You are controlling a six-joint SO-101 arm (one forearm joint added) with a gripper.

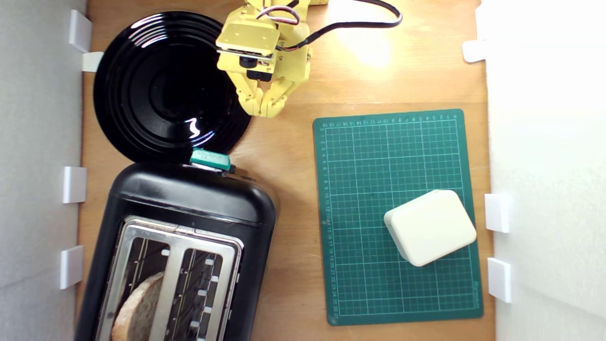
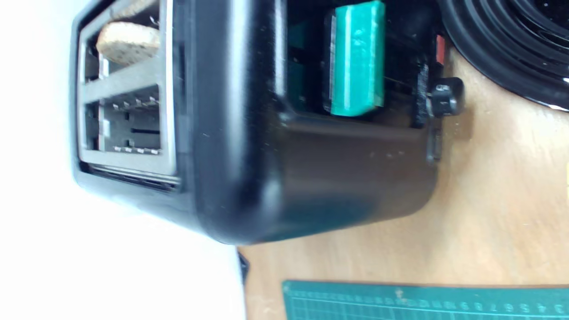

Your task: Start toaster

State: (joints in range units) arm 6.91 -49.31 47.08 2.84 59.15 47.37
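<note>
Black and glossy, the toaster point(image 2: 249, 178) is filling the wrist view, its teal lever point(image 2: 355, 58) sitting high on the end face and bread point(image 1: 137, 308) standing in one slot. Farther off, the yellow gripper point(image 1: 263, 106) is hanging over the wooden table point(image 1: 293, 156) beside the black plate point(image 1: 161, 85), jaws pressed together, holding and touching nothing.

bright overhead light, blown-out whites, wrist view soft.

Surface: light brown wooden tabletop point(image 1: 293, 189)
Sides: plain white panels point(image 1: 549, 166) along both edges, held by small white plastic clips point(image 1: 497, 213)
Light: bright glare patch point(image 1: 364, 47) on the wood
</note>
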